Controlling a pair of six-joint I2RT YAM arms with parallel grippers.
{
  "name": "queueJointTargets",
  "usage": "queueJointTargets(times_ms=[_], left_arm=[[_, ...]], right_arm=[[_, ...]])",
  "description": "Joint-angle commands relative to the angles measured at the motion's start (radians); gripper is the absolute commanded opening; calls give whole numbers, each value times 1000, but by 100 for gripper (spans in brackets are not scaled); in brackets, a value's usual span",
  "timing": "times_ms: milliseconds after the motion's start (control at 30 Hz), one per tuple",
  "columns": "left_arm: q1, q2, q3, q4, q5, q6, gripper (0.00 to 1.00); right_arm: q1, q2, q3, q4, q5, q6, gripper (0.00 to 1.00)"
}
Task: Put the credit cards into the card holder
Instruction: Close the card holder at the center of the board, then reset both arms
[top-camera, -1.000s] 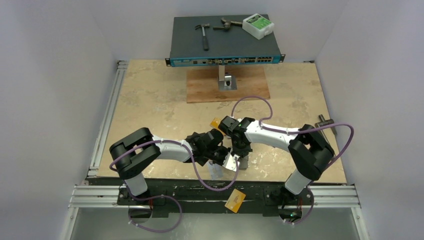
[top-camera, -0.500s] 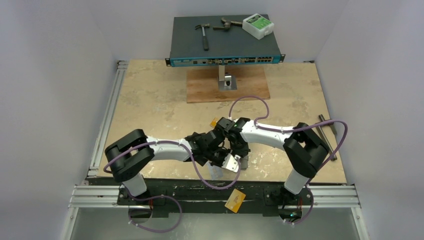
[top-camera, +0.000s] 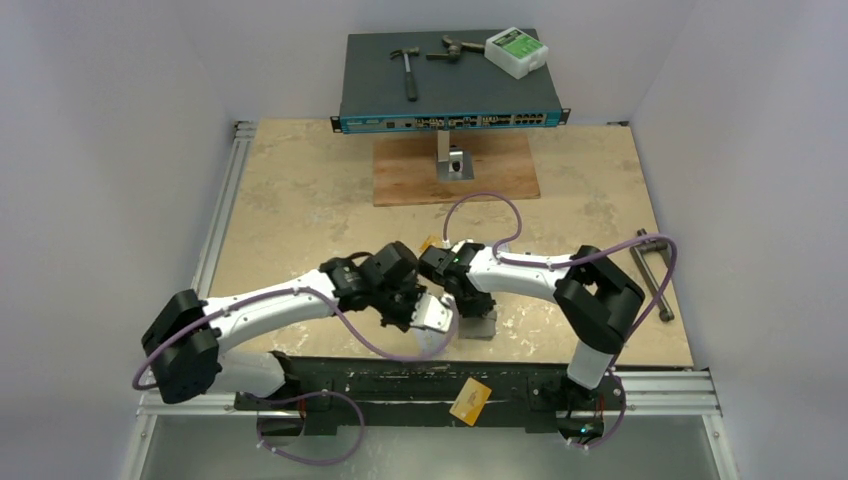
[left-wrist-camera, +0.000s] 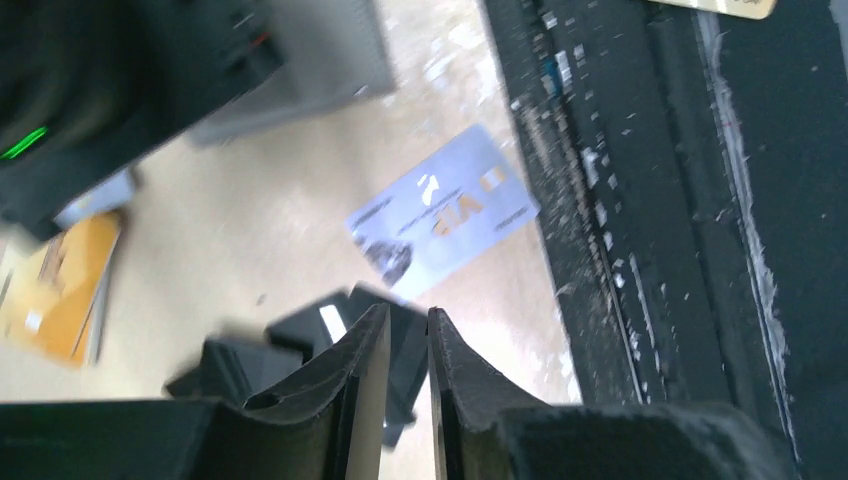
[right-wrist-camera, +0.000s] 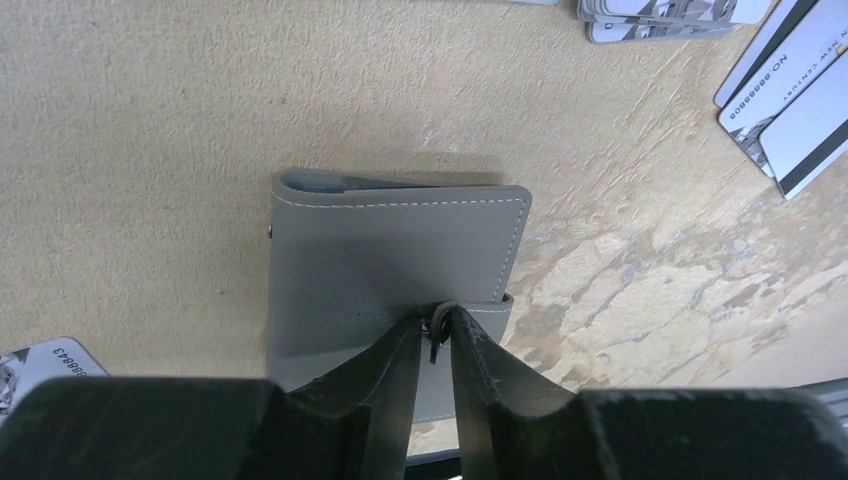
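- Grey, stitched card holder (right-wrist-camera: 400, 250) lies flat and closed on the beige table (right-wrist-camera: 150, 100), close to the front edge and directly below the right gripper (right-wrist-camera: 437, 325)
- Its open edge is on the side far from the right wrist camera, where a little bluish lining shows, and its stitched edge runs across that view, square to the fingers
- The closing flap ends exactly at the fingertips, so what must be undone is at the tool itself, not beside it
- The right jaws stand narrow, one tip on each side of the small dark snap (right-wrist-camera: 436, 340); I cannot tell if they pinch it or only bracket it
- The right arm is the nearer one: it reaches inward across the front of the table with its wrist turned down
- The left gripper (left-wrist-camera: 407, 315) is just beside the holder, on a low, stretched arm; between its jaws is only a thin slit, and I cannot tell if a card is in it
- A silver card (left-wrist-camera: 445, 210) lies ahead of the left gripper, near the dark front rail (left-wrist-camera: 650, 250)
- In my judgement the flap must be opened before any card can enter
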Motion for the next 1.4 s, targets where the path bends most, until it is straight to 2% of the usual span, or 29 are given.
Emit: queueJointTargets(times_ms=[0, 133, 300, 467, 600, 667, 700, 733, 867, 933, 967, 1000, 1100, 1167, 1267, 1367], left_arm=[[167, -91, 85, -134, 33, -86, 20], [335, -212, 94, -185, 107, -133, 20], [602, -327, 118, -248, 209, -191, 22], [843, -312, 224, -355, 257, -186, 23], [908, -258, 296, -412, 198, -226, 23], [926, -245, 302, -423, 198, -250, 24], [933, -241, 296, -421, 200, -267, 26], [939, -243, 290, -418, 200, -279, 27], [972, -265, 242, -348, 182, -341, 36], [1002, -269, 218, -295, 177, -377, 43], [1020, -264, 210, -270, 177, -400, 56], [1046, -255, 202, -246, 181, -423, 59], [1093, -214, 193, -186, 190, -468, 63], [1112, -186, 178, -134, 183, -503, 64], [1129, -150, 134, -40, 192, -541, 65], [1139, -144, 41, 145, 171, -578, 67]], right_arm=[[25, 249, -119, 498, -204, 105, 26], [24, 175, -109, 444, -168, 104, 36], [26, 146, -97, 437, -157, 96, 40], [39, 84, -33, 401, -151, 72, 48], [39, -20, 72, 314, -147, 45, 53], [39, -82, 110, 295, -157, 19, 66], [37, -116, 129, 286, -152, 4, 85], [32, -144, 151, 274, -148, -14, 97], [-33, -315, 204, 253, -105, -119, 99], [-126, -409, 181, 287, -128, -181, 99], [-186, -453, 166, 307, -136, -210, 99], [-246, -484, 149, 322, -136, -234, 99], [-422, -536, 112, 358, -92, -279, 99], [-514, -557, 44, 441, -35, -301, 99], [-587, -605, -164, 732, 71, -436, 99], [-650, -626, -315, 974, 143, -516, 99]])
